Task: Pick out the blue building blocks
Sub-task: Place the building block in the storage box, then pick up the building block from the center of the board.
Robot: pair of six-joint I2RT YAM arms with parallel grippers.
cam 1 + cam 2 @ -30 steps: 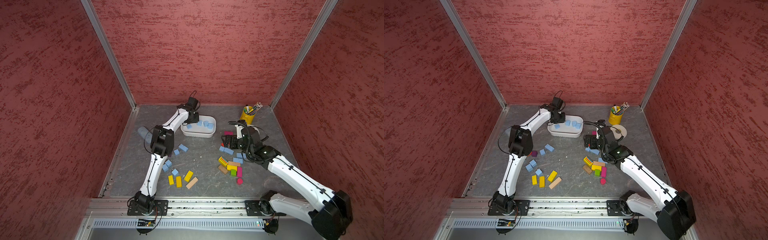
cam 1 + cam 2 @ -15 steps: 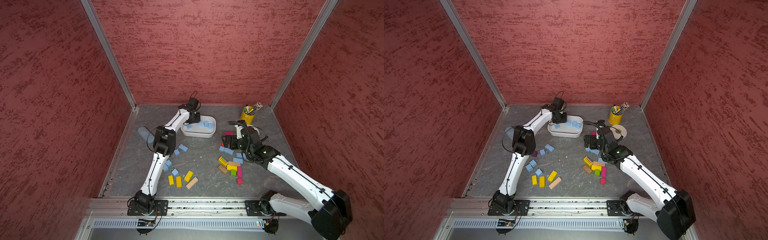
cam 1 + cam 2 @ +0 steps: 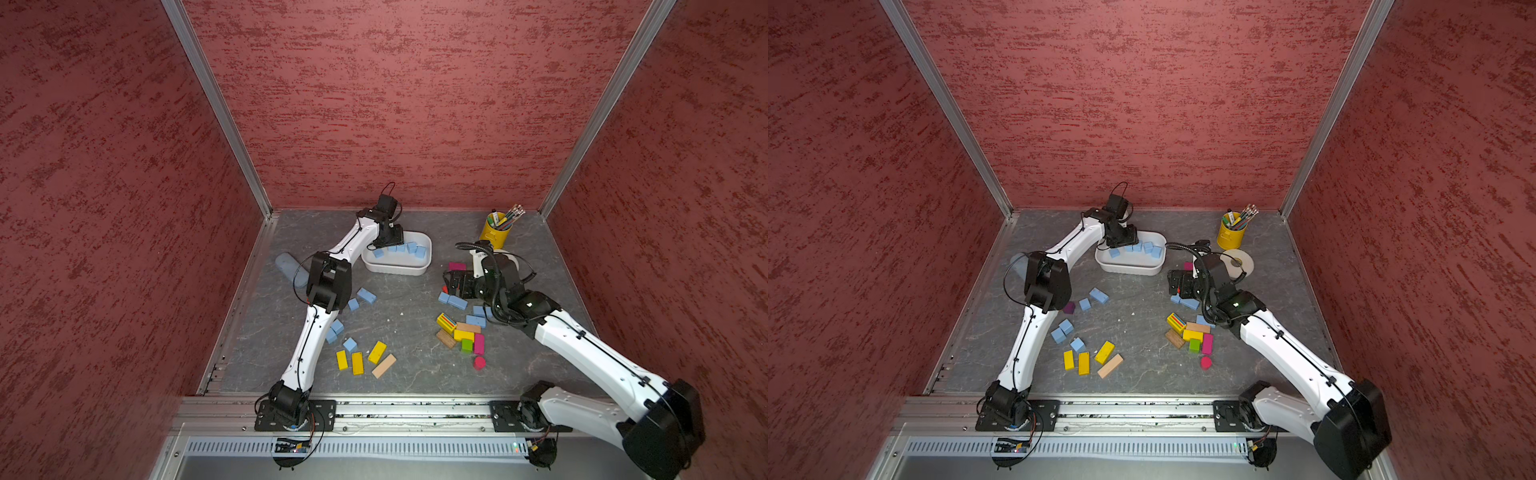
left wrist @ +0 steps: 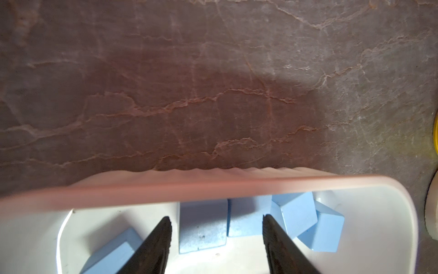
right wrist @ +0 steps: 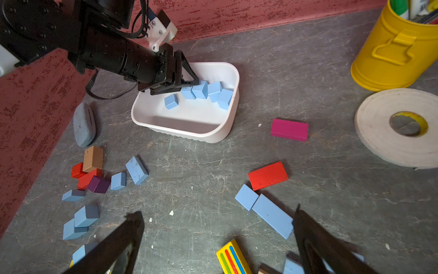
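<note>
Progress check: I'd call it maybe a third done. About five blue blocks (image 5: 200,91) are already in the white tub (image 3: 397,269) at the far middle of the table (image 3: 399,332), mostly bunched toward its right end. The left pincer (image 4: 216,219) hangs just over the tub's left end with its fingers apart and nothing clamped, so that drop looks finished to me.

What's left is a loose handful of blue ones on the left, nearer than the tub and close to some yellow blocks (image 3: 357,363). There are a few more on the right beside the colourful pile. The right pincer (image 5: 217,212) hovers high over that right bunch, spread wide and empty, so my guess is it grabs next.

Writing-wise there's nothing readable anywhere. The yellow can (image 3: 494,239) and the tape roll (image 5: 374,123) show no label I can make out.
</note>
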